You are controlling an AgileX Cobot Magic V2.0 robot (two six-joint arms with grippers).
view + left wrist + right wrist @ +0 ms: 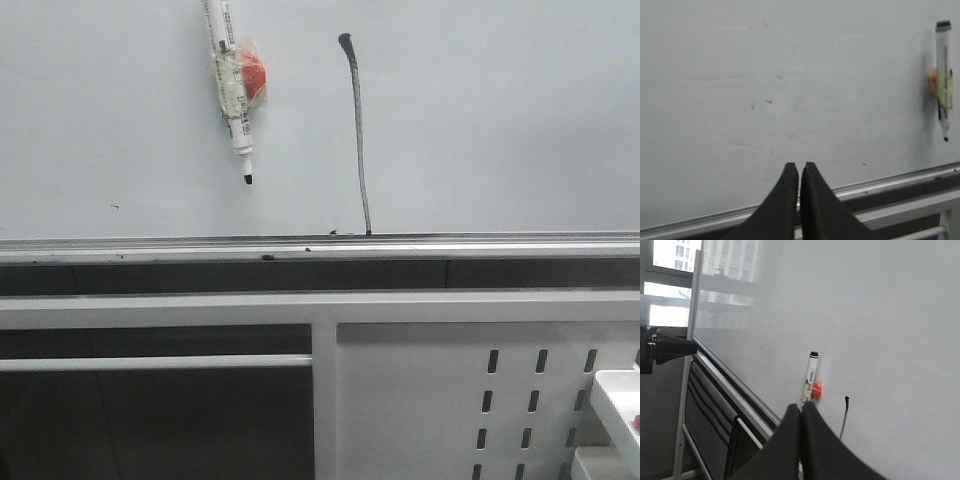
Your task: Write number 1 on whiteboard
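The whiteboard (480, 120) fills the upper part of the front view, with a silver rail (200, 248) along its lower edge. On it runs the number 1 (357, 140), a thin dark, nearly vertical stroke with a hook at its top; the stroke (844, 421) also shows in the right wrist view. A white marker (230, 90) with a red magnet (254, 74) hangs on the board left of the stroke, tip down. My left gripper (799, 166) is shut and empty, away from the board (790, 75). My right gripper (801, 407) is shut and empty, with the marker (810, 376) beyond it.
Below the rail stands a white metal frame (325, 400) with a perforated panel (520, 400) at the right. A white box corner (620, 410) sits at the lower right. The other arm's dark end (665, 347) shows beside the board's edge.
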